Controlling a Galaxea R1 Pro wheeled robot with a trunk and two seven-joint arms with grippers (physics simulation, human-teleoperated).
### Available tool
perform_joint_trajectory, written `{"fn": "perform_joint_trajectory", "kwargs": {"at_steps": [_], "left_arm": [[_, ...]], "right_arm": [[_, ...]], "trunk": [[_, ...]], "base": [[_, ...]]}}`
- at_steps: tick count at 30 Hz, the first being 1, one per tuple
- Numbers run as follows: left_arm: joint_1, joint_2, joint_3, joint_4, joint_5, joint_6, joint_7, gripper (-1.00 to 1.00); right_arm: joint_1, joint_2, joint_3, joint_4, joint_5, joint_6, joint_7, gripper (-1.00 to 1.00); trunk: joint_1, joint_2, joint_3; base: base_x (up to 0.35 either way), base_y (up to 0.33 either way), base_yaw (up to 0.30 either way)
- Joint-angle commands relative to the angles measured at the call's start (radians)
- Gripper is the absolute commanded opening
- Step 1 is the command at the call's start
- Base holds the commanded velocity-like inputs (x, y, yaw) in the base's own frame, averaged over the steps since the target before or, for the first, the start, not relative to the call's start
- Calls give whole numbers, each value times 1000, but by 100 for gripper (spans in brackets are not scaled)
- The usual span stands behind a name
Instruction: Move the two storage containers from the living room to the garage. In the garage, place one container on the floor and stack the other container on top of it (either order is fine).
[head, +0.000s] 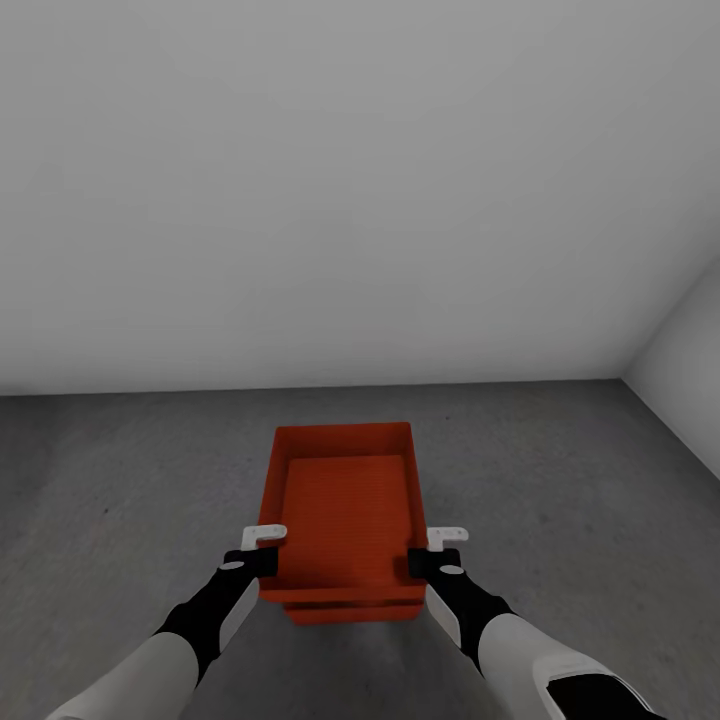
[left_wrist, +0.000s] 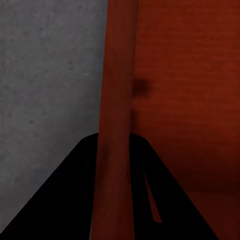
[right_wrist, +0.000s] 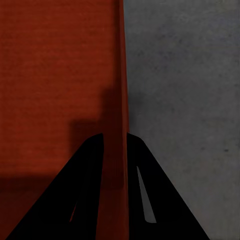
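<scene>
An orange-red storage container (head: 347, 505) is held between two robot arms above the dull grey concrete floor (head: 560, 480) of a bare white-walled room. The left tool (head: 262, 560) pinches the bin's left wall near its close end, one finger inside and one outside; the right tool (head: 432, 562) grips the right wall the same way. Both tools are clenched on the rim. The bin lies between them, its long axis running straight ahead, away from the robot, so both arms are equally near.

Just beneath the held bin's near edge, a second orange-red edge (head: 350, 612) peeks out, likely the other container under it; whether the two are touching cannot be told.

The head view shows the whole bin and the wall ahead. Each wrist view shows what it cannot: the thin wall (left_wrist: 116, 125) sandwiched between dark fingers (right_wrist: 75, 200), floor to the outside.
</scene>
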Motion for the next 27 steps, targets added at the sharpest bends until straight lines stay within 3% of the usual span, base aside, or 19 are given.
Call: {"fn": "perform_joint_trajectory", "kwargs": {"at_steps": [1,27], "left_arm": [[0,3,67,0,5,7,101,-100],[0,2,67,0,5,7,101,-100]], "right_arm": [[-2,-60,-52,-4,14,-84,-37,-100],[-2,-61,-52,-4,14,-84,-37,-100]], "trunk": [[0,0,-1],[0,0,-1]], "base": [[42,0,0],[2,0,0]]}}
